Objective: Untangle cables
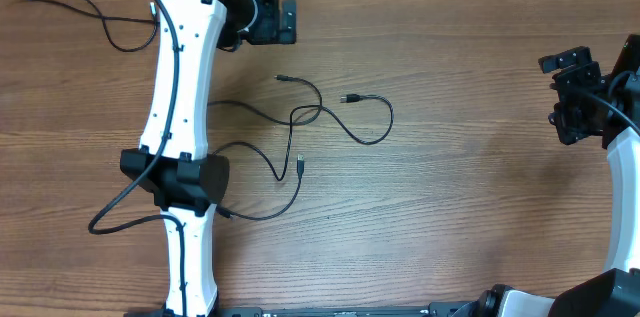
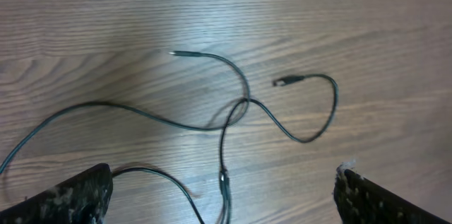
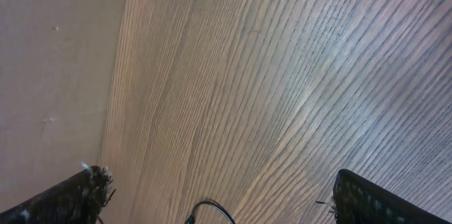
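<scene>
Cables (image 2: 244, 102): lying nearer my left gripper (image 1: 288, 20), toward the near edge from it.
Grip: I'm seeing it and the right gripper (image 1: 565, 97) gaping, empty.

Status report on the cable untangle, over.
Left gripper open, empty. Right gripper open, empty. Cables crossed on table, ungripped. Nothing lying over them.

No text, label, brand, number or sign can be read in any view.
</scene>
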You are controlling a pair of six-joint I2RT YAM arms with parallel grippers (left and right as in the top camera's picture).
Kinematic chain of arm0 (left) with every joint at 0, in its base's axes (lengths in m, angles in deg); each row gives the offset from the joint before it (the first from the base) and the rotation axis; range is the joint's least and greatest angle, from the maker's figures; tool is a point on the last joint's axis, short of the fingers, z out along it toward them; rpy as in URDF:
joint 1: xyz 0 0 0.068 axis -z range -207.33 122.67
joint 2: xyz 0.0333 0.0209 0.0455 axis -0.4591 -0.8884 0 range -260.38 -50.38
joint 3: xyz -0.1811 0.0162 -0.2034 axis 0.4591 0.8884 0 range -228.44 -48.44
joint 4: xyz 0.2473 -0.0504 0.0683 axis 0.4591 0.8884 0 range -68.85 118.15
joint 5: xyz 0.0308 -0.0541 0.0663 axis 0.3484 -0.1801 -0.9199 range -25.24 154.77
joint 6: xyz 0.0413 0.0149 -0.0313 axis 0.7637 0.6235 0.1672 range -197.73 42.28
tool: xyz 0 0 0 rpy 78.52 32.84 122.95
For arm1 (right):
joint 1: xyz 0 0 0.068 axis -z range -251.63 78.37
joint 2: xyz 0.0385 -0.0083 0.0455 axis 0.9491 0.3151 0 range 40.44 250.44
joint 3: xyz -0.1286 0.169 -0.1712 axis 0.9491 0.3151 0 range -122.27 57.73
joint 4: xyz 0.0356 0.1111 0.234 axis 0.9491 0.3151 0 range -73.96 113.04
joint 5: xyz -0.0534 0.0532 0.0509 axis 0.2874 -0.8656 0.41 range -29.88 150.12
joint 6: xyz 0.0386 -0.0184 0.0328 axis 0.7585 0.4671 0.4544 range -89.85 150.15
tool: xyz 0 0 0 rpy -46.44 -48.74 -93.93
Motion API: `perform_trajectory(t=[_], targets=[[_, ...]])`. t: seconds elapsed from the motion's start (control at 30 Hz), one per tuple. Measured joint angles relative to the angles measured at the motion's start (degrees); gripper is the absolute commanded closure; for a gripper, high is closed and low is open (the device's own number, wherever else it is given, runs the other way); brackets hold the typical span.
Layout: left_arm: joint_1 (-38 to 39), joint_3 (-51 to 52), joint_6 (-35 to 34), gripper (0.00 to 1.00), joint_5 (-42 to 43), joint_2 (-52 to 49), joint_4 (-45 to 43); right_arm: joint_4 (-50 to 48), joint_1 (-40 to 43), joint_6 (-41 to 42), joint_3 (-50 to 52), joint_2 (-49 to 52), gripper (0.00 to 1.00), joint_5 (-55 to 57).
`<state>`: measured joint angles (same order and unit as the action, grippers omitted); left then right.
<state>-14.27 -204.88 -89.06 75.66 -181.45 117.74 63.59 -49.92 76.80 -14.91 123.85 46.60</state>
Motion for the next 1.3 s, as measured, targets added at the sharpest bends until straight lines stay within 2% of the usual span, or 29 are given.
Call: perform_trajectory(t=[0.1,0.33,0.47,0.5,0.53,0.57,0.67,0.73,0.87,0.93,0.97,1.1,1.3], targets=[[1.73,3.67,0.68,0.01,-0.15,4.09,0.17,0.0,0.0,0.0,0.0,0.0,0.0,0.0],[5.92,24.24,1.05,0.0,-0.17,20.11,0.15,0.02,0.0,0.02,0.0,0.0,0.0,0.04],[8.39,34.36,1.05,0.01,-0.31,22.16,-0.85,0.0,0.0,0.02,0.0,0.0,0.0,0.02],[8.9,36.96,1.05,0.07,-0.44,22.1,-2.08,0.0,0.0,0.0,0.0,0.0,0.0,0.02],[9.57,40.7,0.96,0.26,-0.48,21.7,-4.28,0.07,0.0,0.02,0.0,0.0,0.0,0.04],[10.03,43.58,1.2,0.32,-0.57,21.2,-5.97,0.02,0.0,0.0,0.0,0.0,0.0,0.02],[10.58,50.75,1.33,0.33,-0.7,20.59,-12.72,0.02,0.0,0.0,0.0,0.0,0.0,0.02],[10.58,55.23,1.27,0.43,-0.72,20.52,-16.17,0.02,0.0,0.0,0.0,0.0,0.0,0.04],[10.56,60.87,1.27,0.44,-0.92,20.44,-21.57,0.02,0.0,0.0,0.0,0.0,0.0,0.02],[10.56,63.34,1.29,0.55,-0.9,20.44,-23.3,0.02,0.0,0.0,0.0,0.0,0.0,0.02],[10.56,64.52,1.27,0.57,-0.92,20.41,-24.35,0.0,0.0,0.02,0.0,0.0,0.0,0.0],[10.56,67.47,0.96,0.58,-1.33,20.41,-27.04,0.0,0.0,0.02,0.0,0.0,0.0,0.02],[10.56,68.13,0.37,0.66,-3.48,20.41,-28.04,0.0,0.0,0.02,0.0,0.0,0.0,0.0]])
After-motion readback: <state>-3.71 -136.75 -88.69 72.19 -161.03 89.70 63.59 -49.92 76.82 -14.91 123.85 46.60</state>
